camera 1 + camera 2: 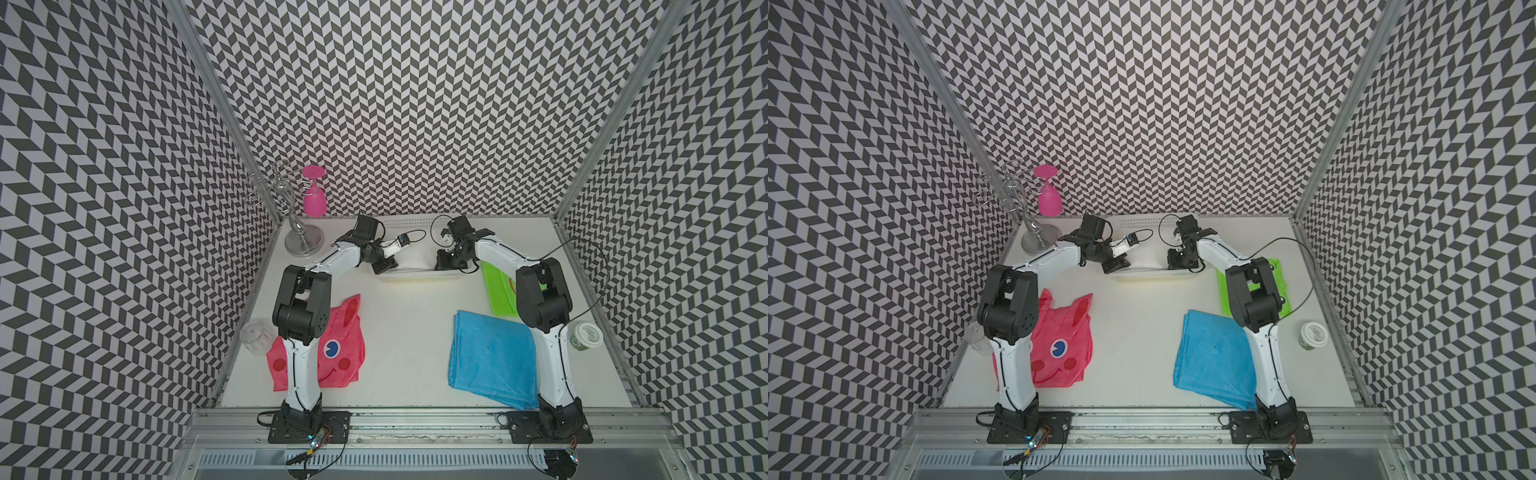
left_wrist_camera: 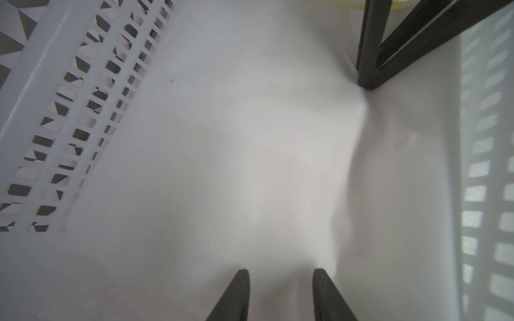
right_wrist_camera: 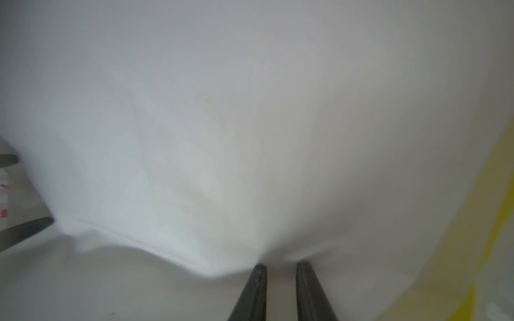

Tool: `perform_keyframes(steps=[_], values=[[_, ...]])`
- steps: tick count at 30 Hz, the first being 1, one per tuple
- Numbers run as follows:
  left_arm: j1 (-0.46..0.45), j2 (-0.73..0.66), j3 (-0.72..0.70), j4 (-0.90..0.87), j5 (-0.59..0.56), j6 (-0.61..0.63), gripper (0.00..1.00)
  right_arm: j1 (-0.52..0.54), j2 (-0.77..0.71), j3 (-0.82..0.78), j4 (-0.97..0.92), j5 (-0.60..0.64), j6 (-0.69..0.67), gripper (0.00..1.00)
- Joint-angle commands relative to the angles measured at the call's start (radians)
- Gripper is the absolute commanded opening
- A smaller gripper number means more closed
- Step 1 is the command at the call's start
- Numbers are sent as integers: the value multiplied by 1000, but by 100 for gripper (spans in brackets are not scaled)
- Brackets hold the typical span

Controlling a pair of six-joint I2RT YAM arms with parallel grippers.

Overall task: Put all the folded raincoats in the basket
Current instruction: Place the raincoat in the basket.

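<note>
Nearest the robot's base, the folded blue plastic raincoat (image 1: 492, 357) and the pink plastic raincoat with a cartoon face (image 1: 332, 353) are lying right by the arms' lower links. An arm pulling back low is risking dragging either one. The clear glass tumbler (image 1: 257, 336) and the white-lidded paper cup (image 1: 588, 334) are standing at the table's side edges, close to the elbows, and a wide swing is the likely cause of a knock-over.

Farther on, the white perforated plastic basket (image 1: 409, 277) is holding the folded white raincoat (image 2: 250, 139), with something yellow showing beneath it. The left gripper (image 2: 281, 271) is standing with jaws apart, tips pressing into the white fabric. The right gripper (image 3: 281, 264) is showing only a narrow gap, and the blurred view is leaving it unclear whether it is pinching a fold. If it is, lifting away is threatening to pull the raincoat out or unfold it.

Farthest back, the pink plastic goblet (image 1: 313, 197) is hanging on the chrome wire stand (image 1: 303, 243), near the left arm's wrist.
</note>
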Motion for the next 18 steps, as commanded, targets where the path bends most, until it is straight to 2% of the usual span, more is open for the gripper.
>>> perform_keyframes(steps=[1,6,9,11,14,16,18], values=[[25,-55,45,-84,76,-21,47,-3,-137,-24,52,-8,8,34],[84,-185,78,-139,190,-98,56,19,-326,-93,139,-24,-11,45],[123,-274,50,-146,207,-141,63,79,-448,-202,253,62,-73,50],[156,-333,13,-134,197,-190,68,154,-536,-302,359,136,-202,53],[224,-419,-65,-115,193,-245,76,264,-663,-506,577,144,-408,57],[268,-474,-126,-103,175,-283,79,322,-739,-663,753,74,-526,58],[309,-518,-182,-99,154,-314,79,366,-793,-790,880,-50,-649,59]])
